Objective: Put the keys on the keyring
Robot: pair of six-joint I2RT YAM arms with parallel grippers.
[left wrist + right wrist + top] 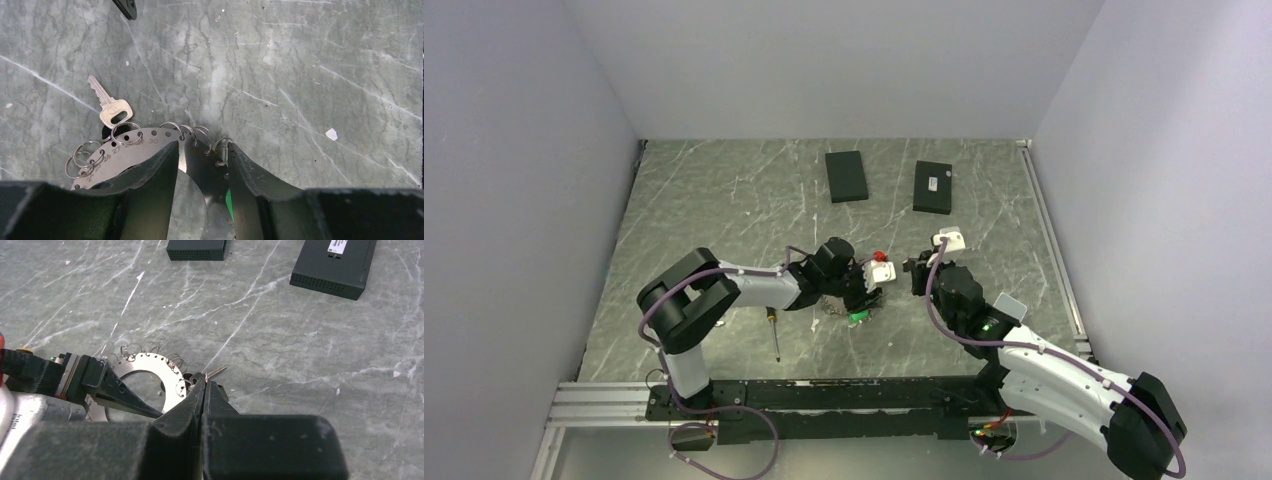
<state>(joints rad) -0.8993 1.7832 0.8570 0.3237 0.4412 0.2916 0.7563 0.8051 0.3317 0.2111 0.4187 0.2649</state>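
- While the right gripper (204, 386) is clenched on a small key (216, 371), only the silver blade tip is seen past the fingertips. The head is mostly hidden.
- The small key is held well above the table, off to the right of the keyring (150, 362) and away from the split rings (176, 362) on its rim.
- The left gripper (202, 146) is set low over the keyring with jaws apart and the rim between them. No clamping is seen, and pad contact cannot be told.
- The keyring lies flat on the table (280, 340), with the green tag (229, 202) beside one left finger.
- One silver key (110, 106) appears to be hung already on a split ring at the rim.
- Step judged: the held key is waiting to be threaded onto a split ring. This is not yet done.
- Next move calls for the keyring to be steadied and the key's hole to be lined up with a split ring's opening. Tolerance is tight, so a slip is likely.
- Farther out, a screwdriver (774, 335) and two black boxes (846, 175) are seen.
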